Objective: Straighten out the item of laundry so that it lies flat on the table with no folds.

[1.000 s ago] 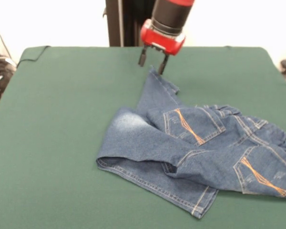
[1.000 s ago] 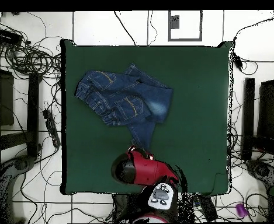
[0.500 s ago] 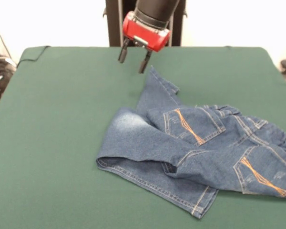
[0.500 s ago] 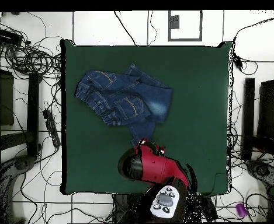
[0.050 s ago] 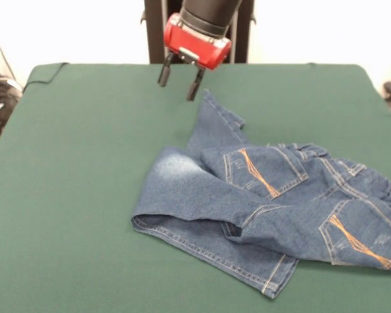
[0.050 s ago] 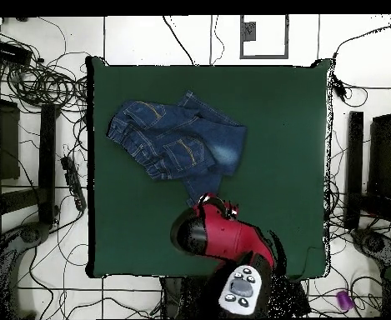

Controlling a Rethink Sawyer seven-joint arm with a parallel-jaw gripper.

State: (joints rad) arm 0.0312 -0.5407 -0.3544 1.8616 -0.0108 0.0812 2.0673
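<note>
Since the picture of one second ago, the gripper [image 5: 178, 81] has been moved to the left in the front view and a little away from the cuff of the jeans [image 5: 267, 208], while the jeans themselves are seen in the same place and the same shape as before. At the left of the front view only bare green cloth of the table [image 5: 72, 195] is found. Further to the right, the gripper hangs above the table with its two dark fingers spread apart, and nothing is held between them; it is just beside the tip of the one leg that points toward the far edge, but no contact can be seen. The jeans are spread over the right half of that view, and their right part is cut off by the picture's edge. One leg is folded across the other, and the cloth is bunched near the back pockets with the orange stitching. The task is therefore judged to be at an early stage: the folded leg has yet to be pulled out and the wrinkles must be smoothed. No brand, label or writing can be read on the jeans or elsewhere.
</note>
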